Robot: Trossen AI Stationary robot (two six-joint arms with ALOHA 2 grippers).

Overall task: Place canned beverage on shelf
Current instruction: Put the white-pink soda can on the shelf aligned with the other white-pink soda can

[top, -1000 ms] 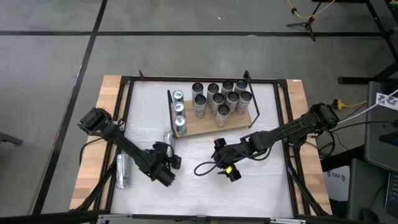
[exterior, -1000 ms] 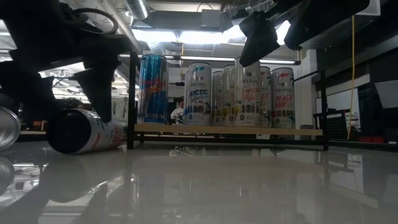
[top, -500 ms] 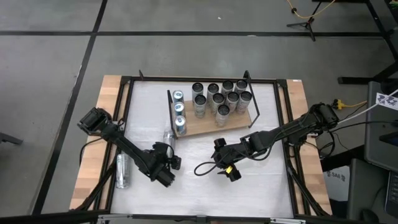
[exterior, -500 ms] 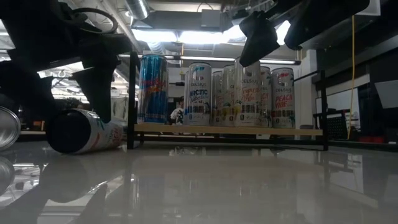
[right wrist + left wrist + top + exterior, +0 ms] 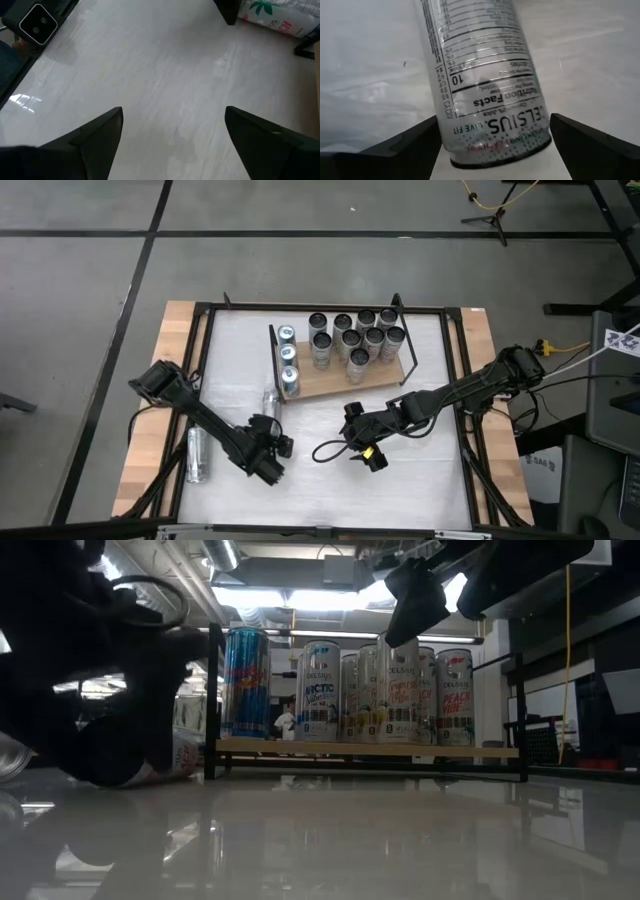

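Wooden boards carry the story from above: the shelf (image 5: 340, 383) sits toward the table's (image 5: 420, 480) far edge, with a cluster of upright cans (image 5: 355, 340) on it and three more lined along its left end. The left tool (image 5: 266, 461) has slid a touch nearer the table's near edge than a second ago, its shoulder dropping with it. One lying can (image 5: 270, 401) rests just off the shelf's left end; a second lying can (image 5: 196, 453) waits by the table's left edge. The right tool (image 5: 362, 452) hangs mid-table, unmoved.

Down at table height, the left arm's dark bulk now blots out most of the can on its side (image 5: 165, 755), which was plainly showing before.

Left wrist camera: a white Celsius can (image 5: 485, 75) lies on the table between the fingers (image 5: 405, 145), which stand apart, not yet clamped. That reads as lining up for the pick; nothing is lifted.

Right wrist camera: fingers (image 5: 95, 135) spread over bare table, holding nothing.
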